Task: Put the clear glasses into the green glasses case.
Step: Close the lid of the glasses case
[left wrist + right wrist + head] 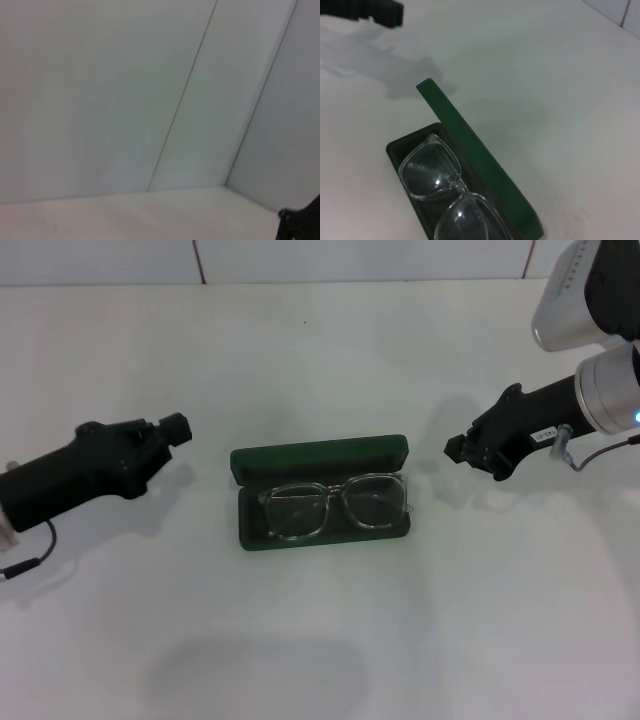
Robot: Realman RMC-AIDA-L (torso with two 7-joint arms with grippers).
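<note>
The green glasses case point(318, 457) lies open in the middle of the white table, its lid standing up at the back. The clear glasses point(336, 504) rest folded inside its dark tray, lenses facing up. The right wrist view shows the same case point(476, 156) from its right end, with the glasses point(431, 171) in it. My left gripper point(172, 430) hovers left of the case, well apart from it. To the right of the case my right gripper point(460, 449) also holds off, touching nothing. Neither gripper holds anything.
The white table point(320, 640) stretches bare around the case, with a tiled wall behind it point(150, 100). A black part of the left arm point(370, 10) shows far off in the right wrist view.
</note>
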